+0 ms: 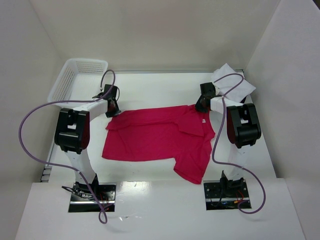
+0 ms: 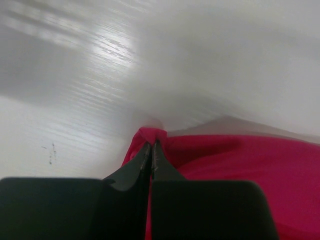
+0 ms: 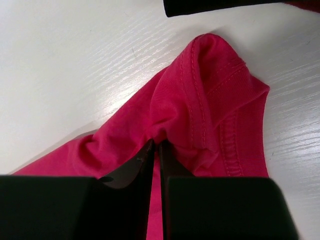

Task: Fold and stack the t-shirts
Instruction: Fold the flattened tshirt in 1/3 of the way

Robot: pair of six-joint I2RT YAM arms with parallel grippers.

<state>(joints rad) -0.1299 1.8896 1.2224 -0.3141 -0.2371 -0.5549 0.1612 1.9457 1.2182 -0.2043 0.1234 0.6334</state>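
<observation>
Red t-shirt [image 1: 155, 135] is laid flat mid-table [image 1: 150, 90] btwn the arms, long axis L–R w/ neck toward R and hem toward L, its far corners being pinched tight by left gripper [image 2: 151, 145] and right gripper [image 3: 156, 145], prob. to be drawn taut for folding.

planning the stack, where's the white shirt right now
In the top view the white shirt lies at the far right corner of the table, just behind the right claw, which is shut on the red shirt.
</observation>
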